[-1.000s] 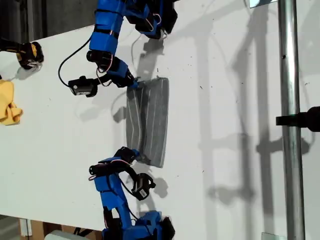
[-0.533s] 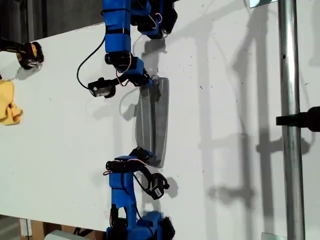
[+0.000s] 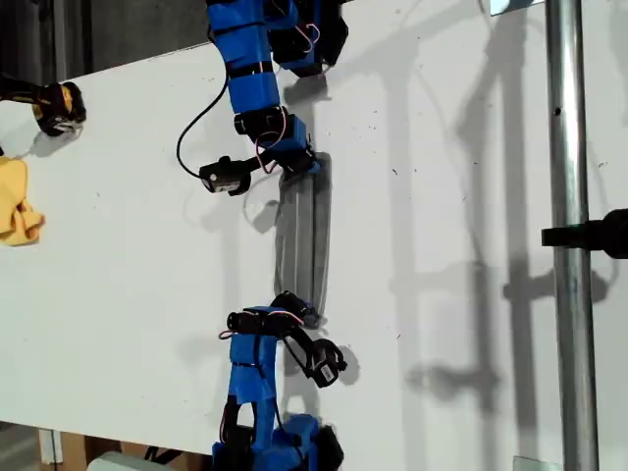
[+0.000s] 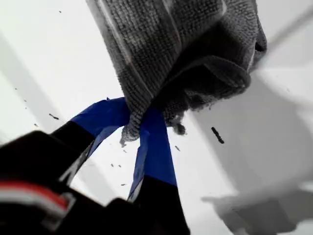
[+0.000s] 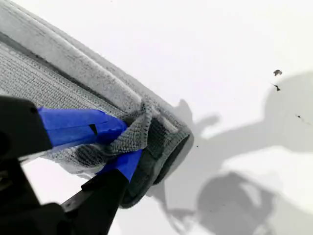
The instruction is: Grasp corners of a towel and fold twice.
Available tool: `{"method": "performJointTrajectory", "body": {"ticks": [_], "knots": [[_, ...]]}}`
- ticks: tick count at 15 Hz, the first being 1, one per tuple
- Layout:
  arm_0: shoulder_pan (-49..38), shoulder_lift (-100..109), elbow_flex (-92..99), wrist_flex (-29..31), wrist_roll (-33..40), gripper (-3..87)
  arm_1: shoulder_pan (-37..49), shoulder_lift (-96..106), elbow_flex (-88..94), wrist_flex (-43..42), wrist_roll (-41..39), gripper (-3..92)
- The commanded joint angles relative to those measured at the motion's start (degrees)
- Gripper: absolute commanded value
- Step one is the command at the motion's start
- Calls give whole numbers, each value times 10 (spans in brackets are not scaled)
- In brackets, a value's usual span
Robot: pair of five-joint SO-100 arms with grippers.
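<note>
Exterior view: the dark grey white-striped towel [image 3: 302, 235] lies mid-frame on the white surface [image 3: 442, 196], a narrow folded strip. My first gripper [image 4: 134, 129] and second gripper [image 5: 128, 147] each clamp a corner. Keep the ends level and taut. The crumpled yellow cloth [image 3: 18, 201] lies clear, far left.

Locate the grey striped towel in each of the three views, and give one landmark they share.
Exterior view: the towel lies mid-table as a narrow strip between two blue arms.
First wrist view: the towel hangs bunched, pinched by my first gripper.
Second wrist view: the towel, its folded corner clamped by my second gripper.
Shared landmark: the white table.
</note>
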Motion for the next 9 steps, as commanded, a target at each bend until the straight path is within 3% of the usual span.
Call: {"method": "performJointTrajectory", "body": {"ticks": [1, 3, 7, 9], "knots": [[-28, -3, -3, 6, -4, 129, 44, -1, 8, 10, 6, 118], [-47, 7, -4, 28, -3, 225, 69, 23, 11, 40, 6, 215], [-76, 83, -3, 106, 21, 237, 105, 161, 4, 145, 2, 270], [-84, 202, 43, 118, 17, 236, 130, 258, -11, 223, 3, 278]]}}
